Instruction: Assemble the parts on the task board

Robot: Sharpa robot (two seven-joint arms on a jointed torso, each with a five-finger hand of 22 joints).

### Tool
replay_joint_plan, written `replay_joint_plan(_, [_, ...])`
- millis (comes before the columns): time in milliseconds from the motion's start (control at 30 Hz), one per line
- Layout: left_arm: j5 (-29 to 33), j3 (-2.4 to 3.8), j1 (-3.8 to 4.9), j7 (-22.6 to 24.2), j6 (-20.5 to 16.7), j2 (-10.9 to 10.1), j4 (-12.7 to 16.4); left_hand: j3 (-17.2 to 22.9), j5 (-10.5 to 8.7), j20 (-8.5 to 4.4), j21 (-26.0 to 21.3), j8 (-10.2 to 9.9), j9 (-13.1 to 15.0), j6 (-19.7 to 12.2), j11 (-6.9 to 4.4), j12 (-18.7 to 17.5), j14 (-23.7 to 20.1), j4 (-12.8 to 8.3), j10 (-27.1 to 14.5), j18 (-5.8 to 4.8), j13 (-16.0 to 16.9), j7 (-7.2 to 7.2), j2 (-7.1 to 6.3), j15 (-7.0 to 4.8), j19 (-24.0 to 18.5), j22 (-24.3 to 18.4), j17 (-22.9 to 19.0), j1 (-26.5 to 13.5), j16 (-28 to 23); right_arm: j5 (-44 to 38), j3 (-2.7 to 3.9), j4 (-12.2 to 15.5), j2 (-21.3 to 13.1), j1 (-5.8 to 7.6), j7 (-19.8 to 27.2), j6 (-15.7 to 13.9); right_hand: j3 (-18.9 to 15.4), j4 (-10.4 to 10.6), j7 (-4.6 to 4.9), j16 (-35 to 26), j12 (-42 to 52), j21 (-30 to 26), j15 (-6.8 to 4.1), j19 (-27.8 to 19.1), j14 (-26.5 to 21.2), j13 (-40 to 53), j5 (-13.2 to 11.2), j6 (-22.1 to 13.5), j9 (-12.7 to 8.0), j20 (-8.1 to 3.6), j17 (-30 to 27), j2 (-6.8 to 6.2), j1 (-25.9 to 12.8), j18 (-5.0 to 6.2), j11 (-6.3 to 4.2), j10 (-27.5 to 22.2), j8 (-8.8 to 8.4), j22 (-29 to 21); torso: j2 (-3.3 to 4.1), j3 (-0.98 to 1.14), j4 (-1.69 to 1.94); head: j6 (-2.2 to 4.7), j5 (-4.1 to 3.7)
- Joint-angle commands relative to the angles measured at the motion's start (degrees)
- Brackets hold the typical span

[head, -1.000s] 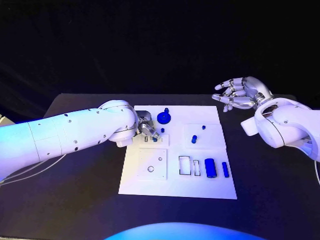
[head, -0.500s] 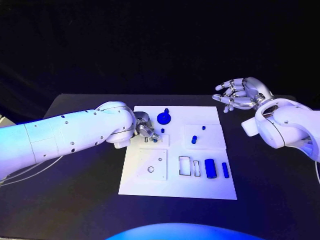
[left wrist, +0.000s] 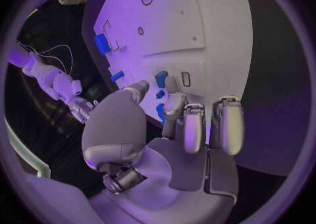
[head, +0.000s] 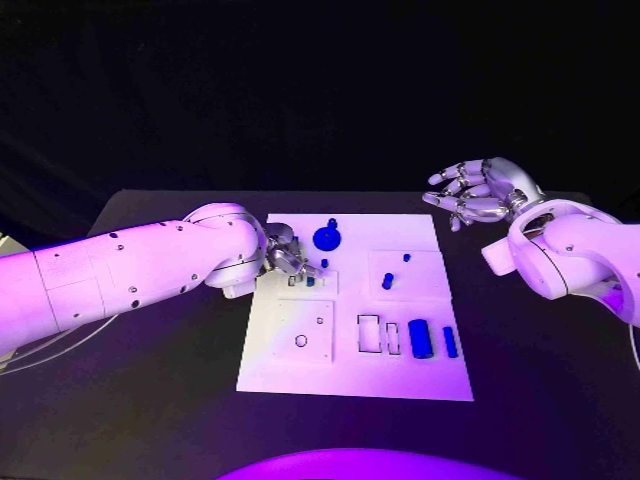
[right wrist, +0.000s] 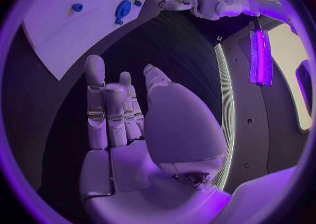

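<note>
At centre left of the head view, the left hand is working at the white board; its fingers are nearly shut near small blue pieces, though I cannot tell whether it is actually gripping one. Further right, a round blue part is sitting near the board's top edge and two blue bars are lying loose at lower right, so most assembly probably remains. At upper right, the right hand is hovering off the board, fingers apart, holding nothing. No readable writing is showing.
</note>
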Motion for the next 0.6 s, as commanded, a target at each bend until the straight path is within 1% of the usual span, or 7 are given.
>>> replay_joint_plan(33, [4.26,0.73,0.01,0.78,-0.68,-0.71,1.29,-1.01,-1.07,-0.02,-0.31,-0.23,0.11,0.42,-0.18,0.0,6.06,0.03,0.16,-0.31,-0.37,0.04,1.1,-0.11,0.11,3.45,15.06,-0.25,0.21,-3.87,0.0,-0.16,0.03,-0.14,-0.2,1.69,0.77,-0.07,-0.36,3.45,-1.06,5.33,-0.32,1.71,1.49,-1.72,-0.06,1.25,-0.11,-0.32,3.15,-0.31,-0.1,-1.44,-0.35,1.36,0.67,3.75,0.03,-0.07,-0.02,0.17,0.0])
replay_joint_plan(200, [10.64,2.35,0.12,2.31,-1.71,-2.59,3.03,-2.69,-1.52,0.13,-1.12,-0.81,0.13,-0.98,0.24,-3.15,6.06,0.0,-2.47,0.05,-4.79,0.56,2.06,0.16,-1.02,1.83,15.06,-0.52,0.21,-9.92,0.0,-0.82,0.1,-0.28,-1.38,3.55,1.92,-0.11,-0.5,7.77,-3.69,12.71,-0.45,3.72,3.15,-4.45,-1.56,2.46,-0.64,-0.56,7.07,-0.78,0.48,-2.49,-0.44,1.74,0.7,9.1,-0.14,-0.03,0.14,0.25,-0.18])
replay_joint_plan(333, [14.64,3.15,0.34,5.54,-3.68,-4.25,3.62,-5.4,-1.46,1.92,-4.04,-5.32,-2.15,-6.82,2.95,-12.88,4.95,-0.07,-11.56,1.22,-17.6,3.58,3.26,2.46,-4.98,-3.56,12.25,1.6,-1.36,-16.65,-0.01,-1.46,0.28,-0.34,-3.12,5.91,5.34,-0.87,-0.72,12.03,-8.27,20.64,-0.75,5.8,4.89,-8.21,-1.9,4.79,-1.5,-0.84,11.06,-1.43,4.48,-3.58,-0.69,2.43,-0.01,14.82,-0.22,0.1,0.18,0.69,-0.23])
replay_joint_plan(367, [16.2,3.28,0.39,7.21,-4.5,-4.71,3.58,-5.6,-1.06,2.79,-7.36,-7.09,-3.36,-9.01,4.2,-16.84,2.86,0.01,-16.01,2.46,-22.44,4.9,4.12,3.54,-9.26,-9.37,7.82,3.44,-4.04,-19.12,-0.01,-1.65,0.36,-0.35,-3.9,6.69,7.91,-1.27,-0.68,12.97,-10.25,22.56,-0.82,6.26,5.33,-9.84,-2.29,5.84,-1.97,-1.01,11.88,-1.79,6.68,-3.86,-0.69,3.43,-0.56,16.26,-0.24,0.1,0.18,0.74,-0.31])
replay_joint_plan(467, [22.4,3.47,0.48,15.42,-6.79,-5.97,3.06,-5.12,-0.54,3.87,-12.84,-8.27,-4.62,-10.71,5.34,-18.56,-0.93,-0.1,-19.27,4.27,-23.9,6.09,5.33,4.64,-15.42,-17.85,1.21,7.23,-8.46,-27.8,-0.01,-2.08,0.76,-0.37,-7.27,8.69,13.81,-1.53,-0.85,14.27,-14.38,25.79,-0.94,6.58,5.87,-13.19,-2.63,8.38,-3.16,-1.17,12.93,-3.75,8.15,-4.24,-0.83,6.83,-2.2,18.96,-0.23,0.07,0.18,1.05,-1.12])
replay_joint_plan(567, [28.69,3.37,0.51,27.0,-7.46,-7.42,3.03,0.46,-0.16,5.38,-27.88,-8.99,-6.67,-13.21,7.04,-24.63,-16.79,-1.93,-26.1,7.46,-28.62,7.93,6.6,6.35,-29.45,-36.29,-19.69,19.0,-25.42,-36.49,-0.01,-1.76,1.1,-0.41,-11.49,10.31,18.84,-3.23,-1.29,15.17,-16.22,28.98,-1.48,7.39,6.62,-14.38,-5.46,10.03,-3.83,-1.49,13.74,-4.42,9.05,-4.69,-1.37,10.07,-3.39,21.35,-0.13,0.04,0.09,1.27,-1.57])
replay_joint_plan(600, [30.32,3.34,0.51,30.41,-7.81,-7.95,3.27,1.25,-0.12,5.63,-28.76,-8.95,-6.96,-13.14,7.11,-25.29,-18.54,-2.11,-26.47,7.42,-29.28,7.8,6.19,6.4,-29.73,-36.81,-21.86,20.36,-27.26,-38.98,-0.01,-1.55,1.2,-0.45,-12.87,11.03,19.91,-3.36,-1.26,15.09,-16.83,29.12,-1.5,7.33,6.65,-14.63,-5.58,10.35,-3.99,-1.54,13.63,-4.82,8.46,-4.67,-1.4,10.55,-3.73,21.53,-0.06,0.02,0.07,1.41,-1.82])
